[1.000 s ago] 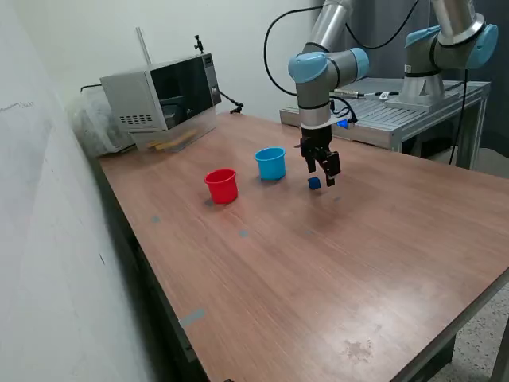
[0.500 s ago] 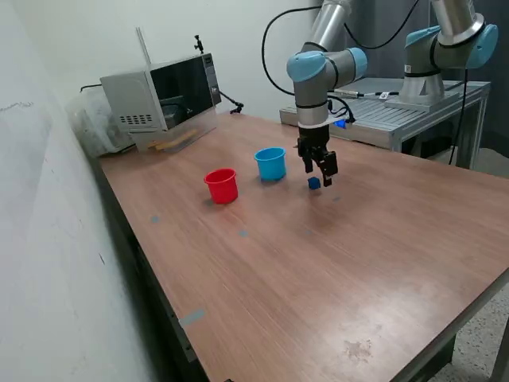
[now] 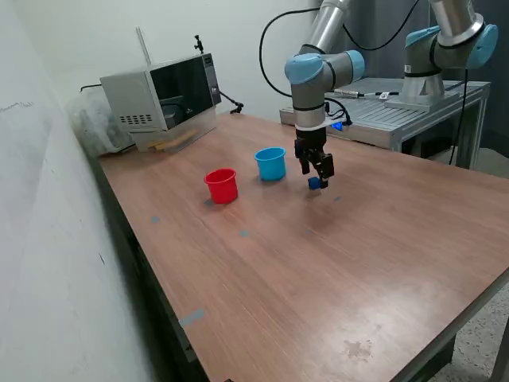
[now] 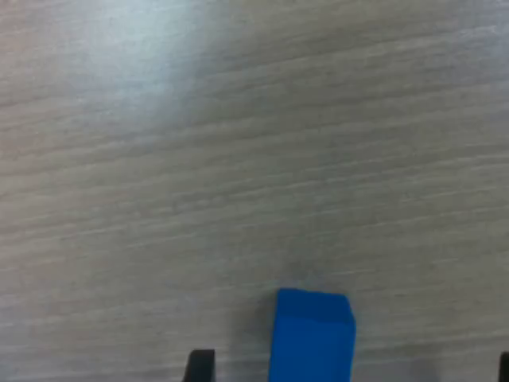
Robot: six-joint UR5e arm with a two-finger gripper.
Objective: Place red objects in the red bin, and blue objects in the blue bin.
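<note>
Surface (image 3: 318,270): brown wood grain; its near part carries nothing but a few faint marks.
Red cup (image 3: 222,185): upright, toward the surface's edge at the exterior view's left, well apart from the pincer.
Blue cube (image 3: 315,183): sits on the surface, past the middle toward the far edge; in the wrist view the blue cube (image 4: 312,334) lies flat on the wood between the two dark finger tips.
Pincer (image 3: 316,177): points down right over the cube, released, with a finger on each side and a gap between each finger and the cube; whether the tips touch the surface cannot be told.
Light blue cup (image 3: 271,163): upright, near the cube on the exterior view's left, beside the red cup.
Microwave (image 3: 163,93): at the far corner on the exterior view's left.
</note>
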